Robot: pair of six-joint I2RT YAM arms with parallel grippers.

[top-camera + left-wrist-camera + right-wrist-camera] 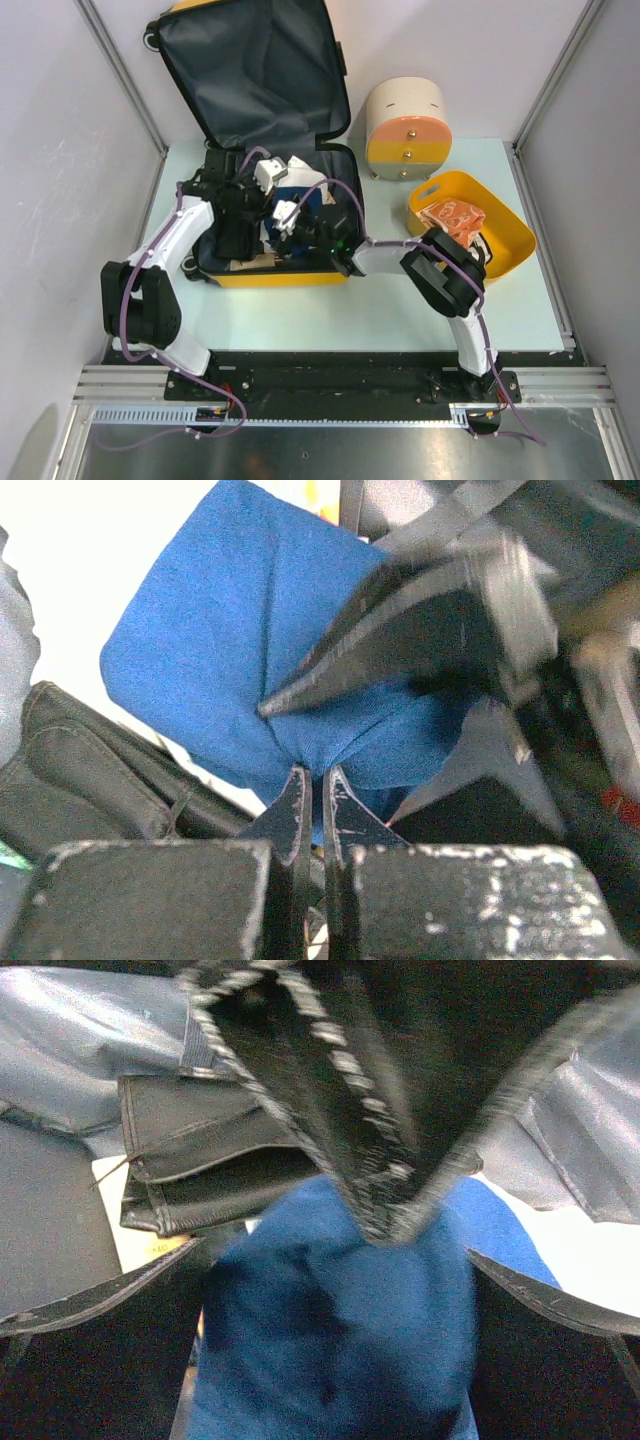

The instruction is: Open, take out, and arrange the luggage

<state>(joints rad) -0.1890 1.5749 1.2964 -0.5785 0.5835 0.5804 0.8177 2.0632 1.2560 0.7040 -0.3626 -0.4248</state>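
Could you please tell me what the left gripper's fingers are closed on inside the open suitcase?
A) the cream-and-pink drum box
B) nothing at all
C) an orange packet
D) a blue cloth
D: in the left wrist view the left gripper has its fingers pinched together on a fold of the blue cloth inside the open luggage.

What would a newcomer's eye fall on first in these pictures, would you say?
The open yellow luggage lies just left of the centre, lid propped up. Inside it, the left gripper pinches a blue cloth while the right gripper straddles it, open. A yellow basket sits to the right.
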